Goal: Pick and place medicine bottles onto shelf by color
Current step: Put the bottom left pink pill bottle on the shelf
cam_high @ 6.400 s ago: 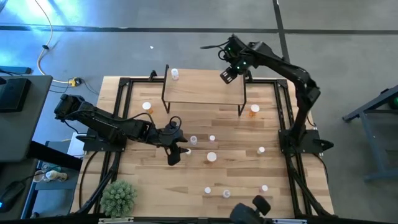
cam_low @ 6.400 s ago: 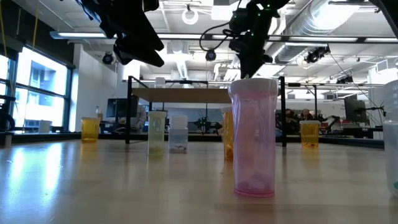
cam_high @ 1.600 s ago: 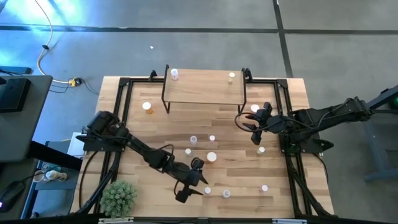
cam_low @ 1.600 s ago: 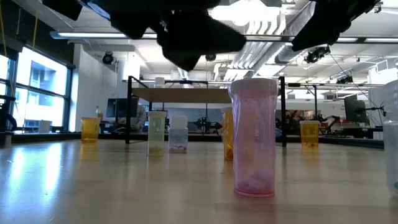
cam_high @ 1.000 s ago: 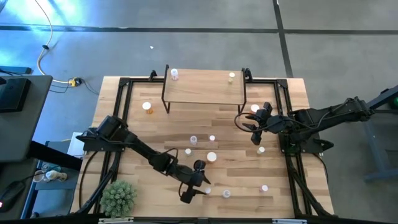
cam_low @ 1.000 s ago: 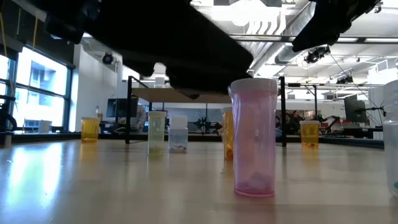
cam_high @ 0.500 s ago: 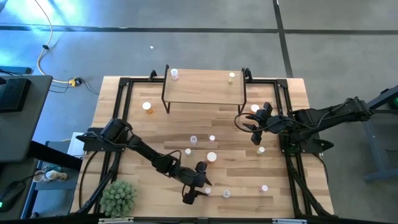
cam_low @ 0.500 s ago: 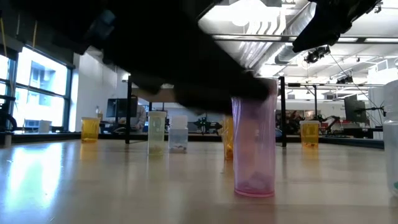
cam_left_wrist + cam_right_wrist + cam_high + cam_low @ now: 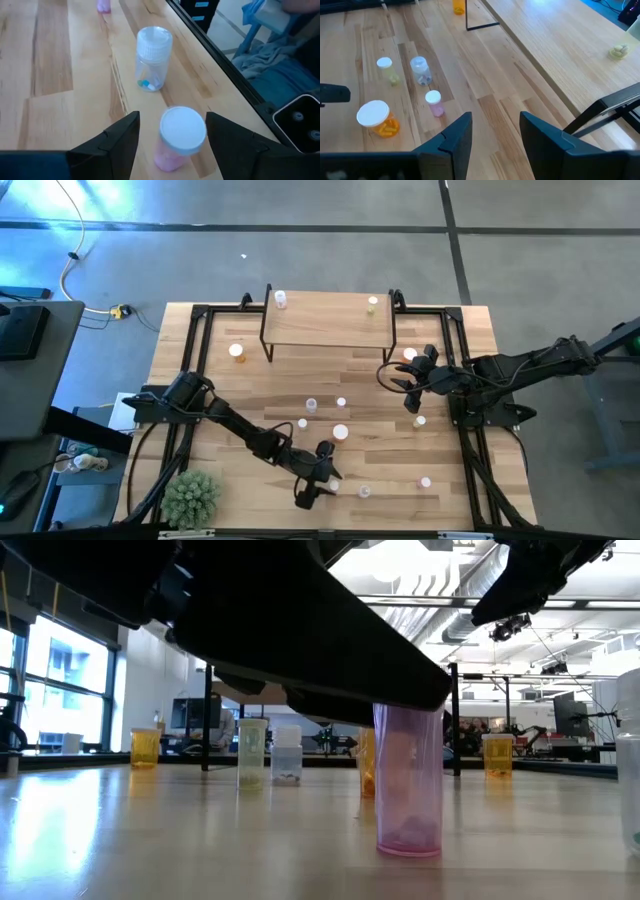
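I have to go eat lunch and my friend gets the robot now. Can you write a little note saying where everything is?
Left gripper: open and low near the table's front edge, with a finger on either side of a pink bottle. It has not closed on it.
Right gripper: open and empty, waiting above the table near the shelf's right end.
Done: a whitish bottle and a yellowish bottle stand at opposite ends of the shelf.
Left: the pink bottle, the clear bottle beside it, and the other bottles scattered over the table.
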Robot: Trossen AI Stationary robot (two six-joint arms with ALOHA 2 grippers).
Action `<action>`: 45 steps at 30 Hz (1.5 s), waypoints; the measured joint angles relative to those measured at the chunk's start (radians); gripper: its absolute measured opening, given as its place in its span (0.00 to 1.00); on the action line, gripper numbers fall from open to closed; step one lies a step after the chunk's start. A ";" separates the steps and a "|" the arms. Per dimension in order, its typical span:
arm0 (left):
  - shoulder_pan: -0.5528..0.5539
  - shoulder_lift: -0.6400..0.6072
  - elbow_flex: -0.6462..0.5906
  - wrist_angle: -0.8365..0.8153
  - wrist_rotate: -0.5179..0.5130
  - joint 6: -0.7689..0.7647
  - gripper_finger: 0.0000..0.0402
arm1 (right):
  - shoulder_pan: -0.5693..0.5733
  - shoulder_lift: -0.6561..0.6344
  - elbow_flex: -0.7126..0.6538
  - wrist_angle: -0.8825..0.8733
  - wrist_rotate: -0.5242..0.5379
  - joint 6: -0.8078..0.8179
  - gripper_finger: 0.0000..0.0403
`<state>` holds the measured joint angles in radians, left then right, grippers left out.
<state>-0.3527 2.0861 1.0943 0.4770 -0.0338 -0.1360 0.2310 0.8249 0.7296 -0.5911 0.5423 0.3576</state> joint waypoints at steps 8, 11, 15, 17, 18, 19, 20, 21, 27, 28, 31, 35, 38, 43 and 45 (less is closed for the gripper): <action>0.000 0.000 0.000 0.001 -0.001 -0.001 0.39 | 0.000 0.000 0.000 0.000 0.000 0.000 0.39; 0.000 0.000 0.000 0.001 0.002 -0.002 0.34 | 0.000 0.000 0.000 0.000 0.000 0.000 0.39; 0.000 0.000 0.000 0.002 0.004 -0.002 0.29 | 0.000 0.000 0.000 -0.003 0.000 0.000 0.39; 0.000 -0.005 -0.001 -0.002 0.004 -0.002 0.28 | 0.000 0.000 0.000 -0.003 0.000 0.003 0.39; 0.000 -0.007 -0.001 0.001 0.004 -0.002 0.27 | 0.000 0.000 0.000 -0.003 0.000 0.003 0.39; -0.001 -0.008 -0.001 0.006 0.003 -0.002 0.27 | 0.000 0.000 0.000 -0.003 0.000 0.003 0.39; -0.001 -0.008 -0.001 0.014 0.003 -0.002 0.28 | 0.000 0.000 0.000 -0.004 0.000 0.003 0.39; -0.001 -0.008 -0.001 0.025 0.003 -0.002 0.28 | 0.000 0.000 0.000 -0.004 0.000 0.003 0.39; 0.010 -0.022 -0.002 0.039 0.004 -0.002 0.29 | 0.000 0.000 0.000 -0.011 -0.015 0.010 0.39; 0.015 -0.031 -0.002 0.048 0.004 -0.002 0.29 | 0.000 0.000 0.000 -0.013 -0.023 0.010 0.39; 0.031 -0.075 -0.001 0.045 -0.002 0.010 0.30 | 0.000 0.000 0.000 -0.013 -0.039 0.011 0.39; 0.061 -0.156 -0.001 0.021 -0.003 0.067 0.30 | 0.000 0.000 0.000 -0.013 -0.040 0.016 0.39; 0.094 -0.237 0.000 -0.049 -0.012 0.107 0.30 | 0.000 0.000 0.000 -0.014 -0.041 0.036 0.39; 0.166 -0.390 0.000 -0.207 -0.106 0.151 0.30 | 0.000 0.001 -0.030 0.004 -0.045 0.053 0.39; 0.202 -0.453 0.000 -0.268 -0.144 0.172 0.30 | 0.000 0.001 -0.040 0.015 -0.048 0.053 0.39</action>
<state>-0.1509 1.6332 1.0943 0.2095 -0.1779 0.0357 0.2310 0.8257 0.6892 -0.5760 0.4947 0.4109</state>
